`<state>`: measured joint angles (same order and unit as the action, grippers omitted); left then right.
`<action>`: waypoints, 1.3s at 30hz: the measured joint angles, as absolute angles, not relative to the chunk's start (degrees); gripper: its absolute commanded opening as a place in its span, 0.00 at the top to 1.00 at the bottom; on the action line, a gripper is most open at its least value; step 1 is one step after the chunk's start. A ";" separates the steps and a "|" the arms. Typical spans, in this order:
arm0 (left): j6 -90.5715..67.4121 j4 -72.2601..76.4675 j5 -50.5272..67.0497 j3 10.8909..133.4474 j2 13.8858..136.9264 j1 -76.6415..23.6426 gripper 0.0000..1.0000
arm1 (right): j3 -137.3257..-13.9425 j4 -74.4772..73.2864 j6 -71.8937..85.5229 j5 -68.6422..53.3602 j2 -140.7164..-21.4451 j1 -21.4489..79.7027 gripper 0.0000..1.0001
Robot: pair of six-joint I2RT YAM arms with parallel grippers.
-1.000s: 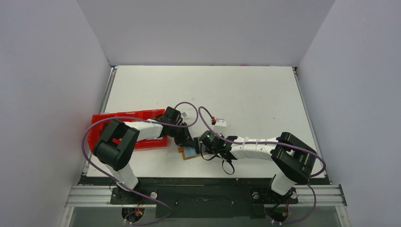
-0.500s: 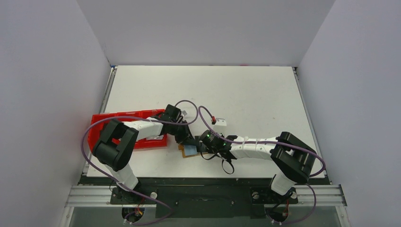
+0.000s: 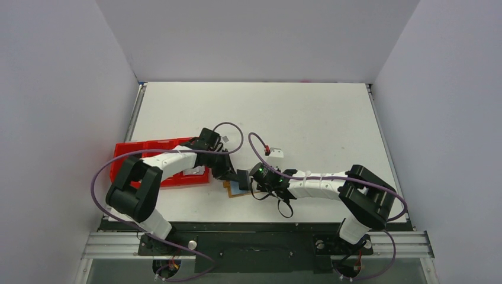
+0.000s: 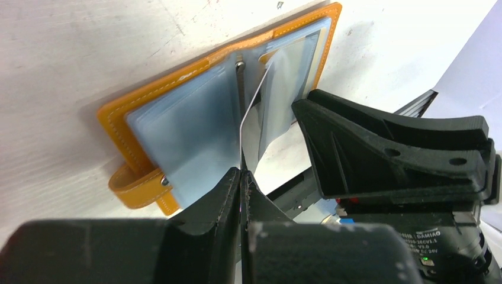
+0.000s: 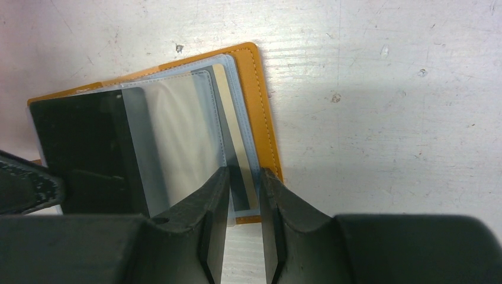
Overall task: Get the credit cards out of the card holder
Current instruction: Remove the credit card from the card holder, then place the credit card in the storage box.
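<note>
Card holder (image 5: 261, 112) lies open flat on the table (image 5: 385, 118), close to the near edge, between the two grippers.
To its left sits the red tray (image 3: 133, 152). The left gripper (image 4: 241, 174) is clamped tight on a card (image 5: 83, 142), held on edge over the holder's fold and clear sleeves. The right gripper (image 5: 244, 177) stands over the right-hand page, jaws a narrow gap apart above a second card (image 5: 222, 118) in its sleeve. Whether they pinch anything I cannot tell.

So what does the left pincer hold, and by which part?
A thin card, seen edge-on. The left pincer is shut on its near edge, above the open card holder.
</note>
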<state>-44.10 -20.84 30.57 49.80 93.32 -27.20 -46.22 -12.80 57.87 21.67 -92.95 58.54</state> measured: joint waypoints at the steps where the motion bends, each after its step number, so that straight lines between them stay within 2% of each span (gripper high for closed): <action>1: -43.53 -21.50 30.33 49.80 92.71 -26.89 1.00 | -46.22 -12.80 57.84 21.67 -92.95 58.54 0.80; 9: -39.77 -24.75 29.06 49.78 89.73 -24.95 1.00 | -46.30 -12.88 57.69 21.58 -92.95 58.43 0.79; 15: -38.13 -26.74 28.49 49.78 88.55 -24.27 1.00 | -47.40 -14.70 56.99 20.16 -92.88 57.54 0.75; 22: -37.63 -26.85 30.20 49.80 85.91 -23.51 1.00 | -49.17 -21.43 53.80 16.49 -90.80 54.83 0.59; 27: -38.76 -25.36 33.80 49.78 85.78 -21.85 1.00 | -49.74 -22.57 51.62 12.71 -84.20 50.30 0.49; 33: -44.95 -15.81 40.53 47.55 84.12 -19.16 1.00 | -44.47 -9.52 52.77 0.89 -75.29 44.10 0.42; 39: -52.40 -5.72 45.91 45.98 82.52 -18.09 1.00 | -34.92 7.55 60.12 -10.50 -74.13 40.42 0.39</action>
